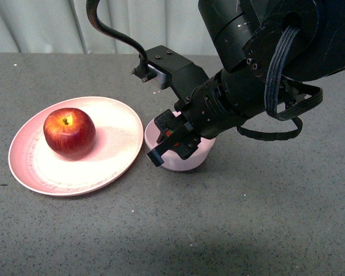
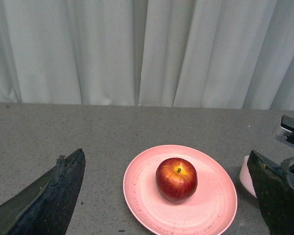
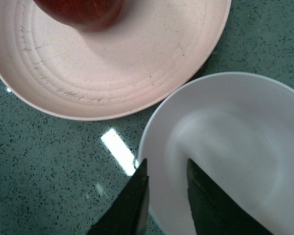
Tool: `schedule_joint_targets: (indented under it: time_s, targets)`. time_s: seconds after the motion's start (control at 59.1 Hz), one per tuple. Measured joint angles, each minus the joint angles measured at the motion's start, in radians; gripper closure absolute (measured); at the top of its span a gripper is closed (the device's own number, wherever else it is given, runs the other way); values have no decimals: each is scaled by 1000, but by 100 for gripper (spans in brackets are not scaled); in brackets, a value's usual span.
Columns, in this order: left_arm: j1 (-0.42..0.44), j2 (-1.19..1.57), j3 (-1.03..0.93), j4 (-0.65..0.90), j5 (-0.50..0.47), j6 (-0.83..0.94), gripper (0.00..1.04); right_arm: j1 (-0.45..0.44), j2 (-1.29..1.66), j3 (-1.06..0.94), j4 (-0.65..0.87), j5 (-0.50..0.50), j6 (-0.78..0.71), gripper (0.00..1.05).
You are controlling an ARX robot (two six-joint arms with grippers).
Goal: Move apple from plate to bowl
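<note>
The dark red apple (image 1: 69, 131) with a yellow patch at its stem sits on the wide salmon-pink plate (image 1: 115, 164) at the left. The small pale pink bowl (image 1: 187, 161) stands right beside the plate's right edge. My right gripper (image 1: 171, 142) is open over the bowl, its fingers apart; the right wrist view shows the fingers over the bowl (image 3: 235, 142), next to the plate (image 3: 112, 68) and apple (image 3: 83, 12). My left gripper (image 2: 169, 183) is open and empty, held back from the apple (image 2: 176, 179) and plate (image 2: 210, 205).
Everything stands on a grey speckled table (image 1: 247, 230). Pale curtains (image 2: 137, 49) hang behind the table's far edge. The right arm's black body and cables (image 1: 264, 69) loom above the bowl.
</note>
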Motion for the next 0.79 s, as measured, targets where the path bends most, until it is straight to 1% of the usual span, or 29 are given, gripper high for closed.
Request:
schedule_joint_targets:
  time_s: [0.101, 0.118, 0.169, 0.237, 0.254, 0.288, 0.321, 0.372, 0.406, 0.423, 0.44, 0.457, 0.49, 0.66, 0.744, 0.795]
  targets:
    - [0, 0, 0, 0, 0, 0, 7, -1, 0, -1, 14, 3, 4, 62]
    - [0, 0, 0, 0, 0, 0, 7, -2, 0, -1, 16, 3, 4, 62]
    - [0, 0, 0, 0, 0, 0, 7, -4, -5, -6, 35, 2, 10, 54]
    - [0, 0, 0, 0, 0, 0, 7, -10, -24, -29, 88, 13, 35, 43]
    - [0, 0, 0, 0, 0, 0, 7, -10, -26, -31, 92, 15, 37, 42]
    - [0, 0, 0, 0, 0, 0, 7, -14, -40, -43, 124, 35, 51, 37]
    - [0, 0, 0, 0, 0, 0, 7, -19, -54, -54, 162, 80, 71, 31]
    - [0, 0, 0, 0, 0, 0, 7, -32, -90, -83, 246, 174, 101, 21]
    - [0, 0, 0, 0, 0, 0, 7, -50, -129, -119, 319, 245, 125, 11]
    - [0, 0, 0, 0, 0, 0, 7, -55, -141, -132, 339, 265, 131, 9]
    - [0, 0, 0, 0, 0, 0, 7, -61, -156, -149, 364, 292, 135, 7]
    - [0, 0, 0, 0, 0, 0, 7, -73, -185, -185, 410, 328, 142, 9]
    - [0, 0, 0, 0, 0, 0, 7, -90, -221, -234, 463, 369, 152, 10]
    - [0, 0, 0, 0, 0, 0, 7, -153, -360, -407, 608, 523, 166, 9]
    - [0, 0, 0, 0, 0, 0, 7, -186, -438, -495, 650, 567, 167, 9]
    - [0, 0, 0, 0, 0, 0, 7, -206, -488, -548, 660, 576, 175, 10]
